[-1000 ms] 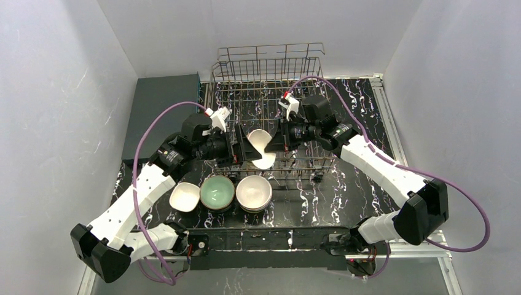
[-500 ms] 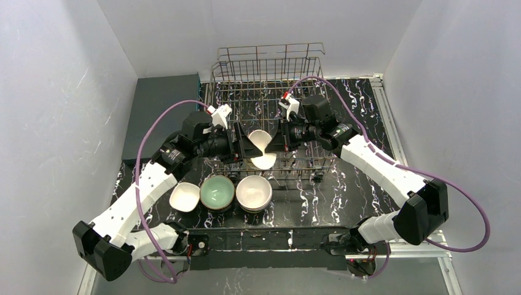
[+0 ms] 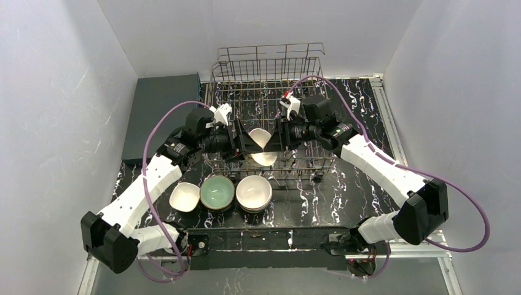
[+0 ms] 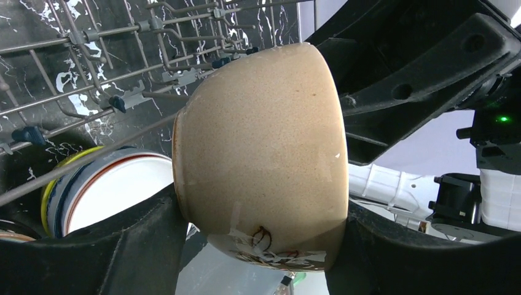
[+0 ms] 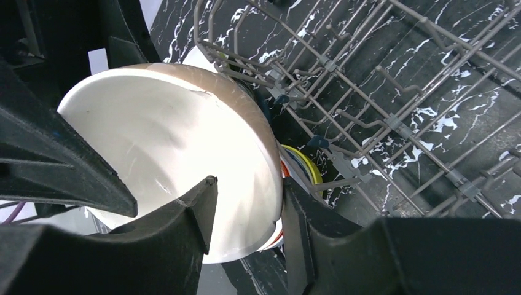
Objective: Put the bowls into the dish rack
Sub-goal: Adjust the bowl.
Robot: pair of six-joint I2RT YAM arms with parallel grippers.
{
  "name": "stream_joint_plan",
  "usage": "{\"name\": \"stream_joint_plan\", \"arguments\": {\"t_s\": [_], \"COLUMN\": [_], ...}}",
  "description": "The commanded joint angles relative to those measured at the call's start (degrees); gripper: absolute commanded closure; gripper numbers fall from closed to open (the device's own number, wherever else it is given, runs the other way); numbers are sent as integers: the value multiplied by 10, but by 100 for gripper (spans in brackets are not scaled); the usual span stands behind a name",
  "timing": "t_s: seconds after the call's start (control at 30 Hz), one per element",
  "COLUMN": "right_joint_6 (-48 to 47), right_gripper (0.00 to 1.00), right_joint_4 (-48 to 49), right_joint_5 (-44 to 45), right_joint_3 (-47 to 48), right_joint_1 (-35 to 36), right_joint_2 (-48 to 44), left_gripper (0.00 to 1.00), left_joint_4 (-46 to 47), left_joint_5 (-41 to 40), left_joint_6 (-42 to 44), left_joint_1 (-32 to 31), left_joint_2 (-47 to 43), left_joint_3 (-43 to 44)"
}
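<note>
A peach-tan bowl (image 3: 259, 137) with a white inside hangs tilted on its side over the front of the silver wire dish rack (image 3: 270, 66). My left gripper (image 3: 244, 142) spans its tan outer wall (image 4: 264, 129), a finger (image 4: 147, 239) pressed on each side. My right gripper (image 3: 276, 136) is opening around its rim (image 5: 270, 166), one finger (image 5: 199, 212) inside and one outside. Several bowls stand nested in a stack on the table in front of the rack; white, red-rimmed and yellow rims show (image 4: 98, 184), (image 5: 303, 161).
Three bowls or stacks of bowls sit on the black marbled table in front of the rack: white (image 3: 184, 196), mint green (image 3: 217, 191), white (image 3: 254, 192). A flat dark grey slab (image 3: 160, 107) lies left of the rack. Rack tines (image 5: 381, 92) stand to the right.
The held bowl has barely moved. My left elbow has swung inward. My right gripper has barely moved.
</note>
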Motion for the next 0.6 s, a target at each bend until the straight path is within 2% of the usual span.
{"name": "stream_joint_plan", "arguments": {"t_s": [0.0, 0.13, 0.37, 0.57], "right_joint_6": [3, 2, -27, -62], "right_gripper": [48, 37, 10, 6], "right_joint_4": [33, 17, -23, -45], "right_joint_5": [5, 34, 72, 54], "right_joint_3": [10, 10, 6, -11], "right_joint_1": [-12, -26, -47, -49], "right_joint_2": [-11, -21, -52, -62], "left_gripper": [94, 98, 100, 100], "left_joint_4": [11, -19, -58, -105], "left_joint_5": [37, 39, 73, 34], "left_joint_6": [3, 33, 97, 184], "left_joint_1": [19, 41, 96, 118], "left_joint_2": [21, 46, 99, 133], "left_joint_3": [19, 54, 121, 191]}}
